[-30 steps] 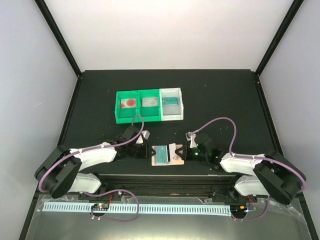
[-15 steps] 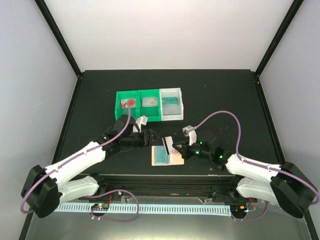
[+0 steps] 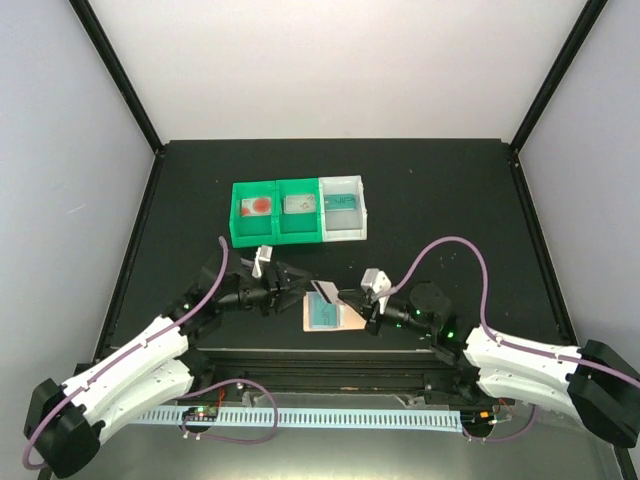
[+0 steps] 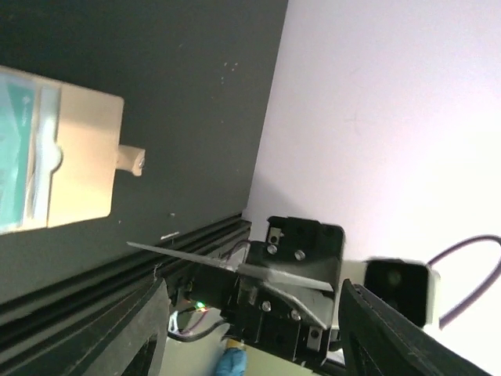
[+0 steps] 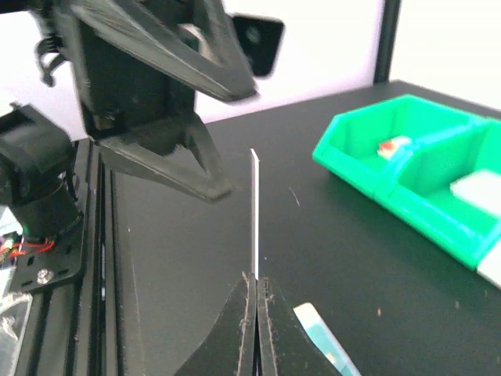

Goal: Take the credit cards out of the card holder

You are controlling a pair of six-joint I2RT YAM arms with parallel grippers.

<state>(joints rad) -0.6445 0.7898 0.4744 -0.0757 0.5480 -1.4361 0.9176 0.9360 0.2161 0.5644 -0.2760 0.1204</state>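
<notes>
The right gripper [image 5: 256,291] is pinched tight on the bottom edge of one credit card [image 5: 255,211], which stands edge-on out of its fingertips, long axis running across them, lifted clear of the card holder [image 3: 350,319] lying just beneath. The left gripper [image 3: 297,289] faces it with jaws apart, the card's free edge just off its fingertips and untouched, so I'd say the left arm is placed to receive it. Another teal card [image 3: 322,315] sits in the holder's pocket, below both grippers.
</notes>
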